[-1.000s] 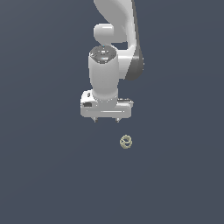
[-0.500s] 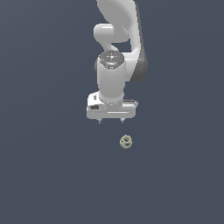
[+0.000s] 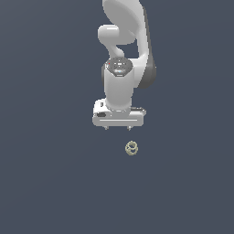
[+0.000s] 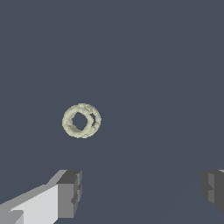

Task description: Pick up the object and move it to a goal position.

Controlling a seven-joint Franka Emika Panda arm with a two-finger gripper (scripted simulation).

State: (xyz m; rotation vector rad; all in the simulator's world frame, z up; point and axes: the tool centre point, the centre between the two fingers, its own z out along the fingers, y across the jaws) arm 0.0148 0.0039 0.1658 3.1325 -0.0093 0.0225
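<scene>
White robot arm reaching down from the top of the exterior view, its tool (image 3: 118, 127) pointing at a plain dark grey-blue floor (image 3: 45, 183), two short finger tips spread apart, tiny pale beige ring-like object (image 3: 132, 148) lying near, untouched, toward the exterior view's right

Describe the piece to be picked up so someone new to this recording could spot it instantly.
Start at the white arm's gripper, jaws spread wide. Just below it, toward the exterior view's right, a tiny ring lies alone on the dark grey floor. It is pale yellowish-beige and knobbly, with a central hole, far smaller than the gripper.
</scene>
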